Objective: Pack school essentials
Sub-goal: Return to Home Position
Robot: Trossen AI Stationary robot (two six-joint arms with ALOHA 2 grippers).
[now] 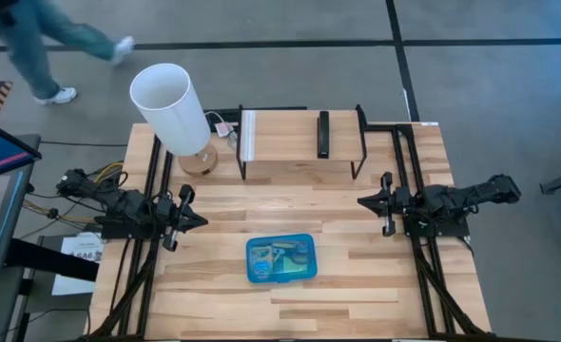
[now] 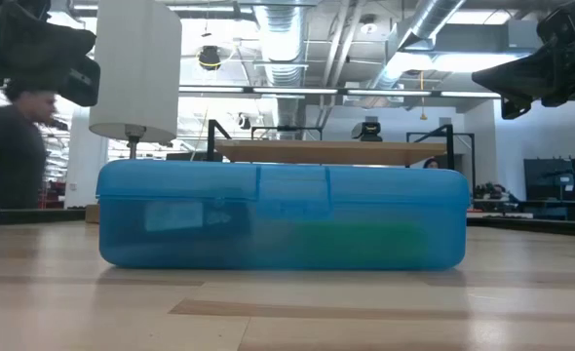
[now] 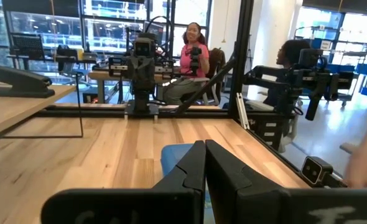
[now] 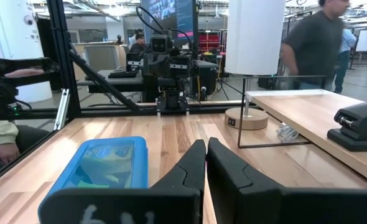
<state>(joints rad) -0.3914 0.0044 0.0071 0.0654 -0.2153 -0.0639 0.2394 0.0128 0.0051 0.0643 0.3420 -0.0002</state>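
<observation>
The blue translucent plastic case [image 1: 280, 258] lies closed and flat on the table's middle, nearer the near edge; it also fills the low view [image 2: 282, 216] and shows in the right wrist view [image 4: 102, 165]. Through its lid I make out yellow-green and pale shapes of the school essentials [image 1: 282, 255], not separable. My left gripper [image 1: 200, 220] hovers at the table's left side, shut, well left of the case. My right gripper [image 1: 364, 201] hovers at the right side, shut, right of and beyond the case. Neither touches anything.
A wooden shelf on black legs [image 1: 299, 142] spans the far edge with a black stapler [image 1: 323, 133] on it. A white-shaded lamp [image 1: 171, 106] stands at the far left corner. People show in the room beyond the table. Bare wood lies on both sides of the case.
</observation>
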